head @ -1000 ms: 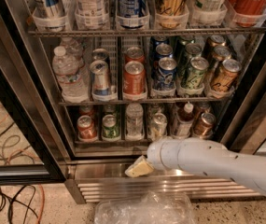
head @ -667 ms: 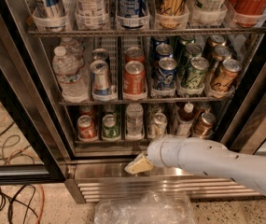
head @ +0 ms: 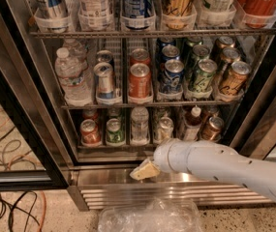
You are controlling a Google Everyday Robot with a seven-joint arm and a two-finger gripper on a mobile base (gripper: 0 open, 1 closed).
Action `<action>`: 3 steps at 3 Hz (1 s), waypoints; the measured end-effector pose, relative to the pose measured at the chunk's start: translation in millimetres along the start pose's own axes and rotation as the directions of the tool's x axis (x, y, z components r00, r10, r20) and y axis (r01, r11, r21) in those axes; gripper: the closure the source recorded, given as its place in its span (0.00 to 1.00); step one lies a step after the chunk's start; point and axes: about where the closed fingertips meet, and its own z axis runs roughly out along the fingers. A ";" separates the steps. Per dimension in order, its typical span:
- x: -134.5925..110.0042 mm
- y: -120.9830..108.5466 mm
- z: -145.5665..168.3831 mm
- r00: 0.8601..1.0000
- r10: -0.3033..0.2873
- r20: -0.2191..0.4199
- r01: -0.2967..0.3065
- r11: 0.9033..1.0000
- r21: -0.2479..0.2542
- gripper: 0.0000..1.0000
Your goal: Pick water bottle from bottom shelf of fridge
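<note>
The water bottle (head: 140, 123) is small, clear and ribbed with a white cap. It stands in the middle lane of the bottom shelf (head: 128, 146) of the fridge (head: 253, 110), between a green can (head: 114, 131) and a silver can (head: 164, 128). My gripper (head: 145, 170), with cream tips on a white arm coming from the lower right, hangs in front of the steel sill. It is below the bottle, slightly to its right, and apart from it, and it holds nothing.
A red can (head: 90, 132), an amber-necked bottle (head: 192, 123) and a brown can (head: 212, 127) share the bottom shelf. Larger clear bottles (head: 70, 76) and cans fill the rack above. The open black door frame (head: 16, 124) is left. Crumpled clear plastic (head: 147, 217) and cables (head: 7, 209) lie on the floor.
My gripper has shifted very slightly, staying at the same height. Nothing in the fridge has moved.
</note>
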 end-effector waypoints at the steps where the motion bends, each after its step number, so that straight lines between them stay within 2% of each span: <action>1: 8.1 5.5 10.2 0.996 0.048 0.081 -0.049 0.999 0.011 0.00; 2: 21.6 30.5 26.8 0.972 0.089 0.219 -0.104 0.993 0.056 0.00; 3: -0.9 79.2 60.8 0.925 0.113 0.363 -0.134 0.990 0.033 0.00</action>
